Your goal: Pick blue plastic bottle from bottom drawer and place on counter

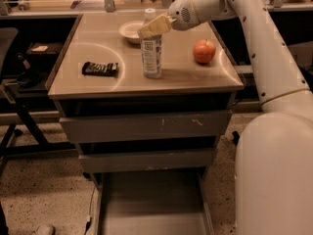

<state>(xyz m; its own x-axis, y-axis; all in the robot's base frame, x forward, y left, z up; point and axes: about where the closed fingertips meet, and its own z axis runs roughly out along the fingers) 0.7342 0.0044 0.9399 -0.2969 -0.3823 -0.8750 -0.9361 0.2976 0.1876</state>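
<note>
Beige worktop (98, 43) carries the blue plastic bottle (152, 58), upright between dark wrapper (100, 69) and apple (204, 51); gripper (146, 28) fingers clamped at its neck. The bottom drawer (151, 204) sits open below.

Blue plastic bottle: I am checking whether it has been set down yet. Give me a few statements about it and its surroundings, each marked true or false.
1. The blue plastic bottle stands upright on the counter. True.
2. The bottle lies in the bottom drawer. False: the drawer is pulled out, but the bottle is on the counter.
3. The gripper is at the bottle's upper part, just under the cap. True.
4. In the picture, the apple lies left of the bottle. False: it lies to the right; the dark snack bar is on the left.
5. The white bowl sits behind the bottle. True.
</note>
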